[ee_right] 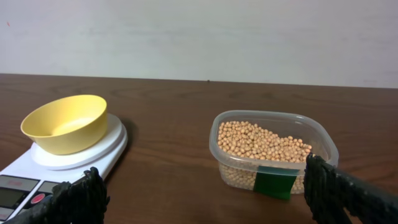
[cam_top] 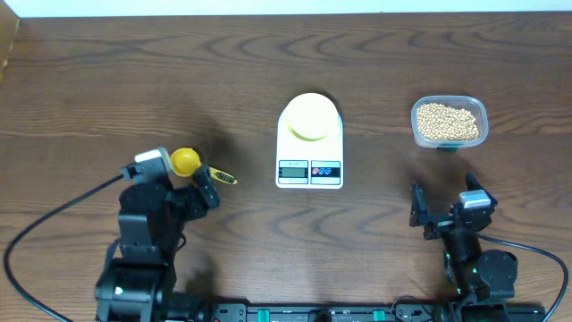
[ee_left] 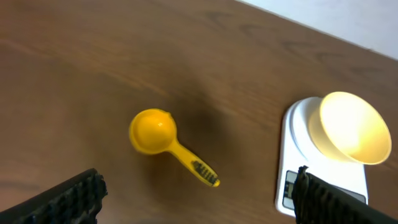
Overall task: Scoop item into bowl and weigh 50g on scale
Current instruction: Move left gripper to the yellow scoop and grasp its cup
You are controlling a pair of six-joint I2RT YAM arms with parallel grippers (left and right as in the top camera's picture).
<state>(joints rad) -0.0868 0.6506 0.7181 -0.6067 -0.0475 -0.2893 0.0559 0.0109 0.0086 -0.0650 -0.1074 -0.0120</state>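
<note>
Two wrist views differ: the left shows a spoon (ee_left: pixel 153 131) before the wide left hand (ee_left: pixel 199 205), the right a tub (ee_right: pixel 325 148) of beans (ee_right: pixel 261 142) before the wide right hand (ee_right: pixel 211 200).

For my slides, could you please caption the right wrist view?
Empty bowl on the scale at left, tub of beans at right.

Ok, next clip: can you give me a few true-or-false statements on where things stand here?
The bowl sits on the scale. True.
The beans are in the bowl. False: the bowl is empty; they fill the clear tub.
The left end effector grips the yellow spoon. False: it is open, and the spoon lies on the table.
The tub stands right of the scale. True.
</note>
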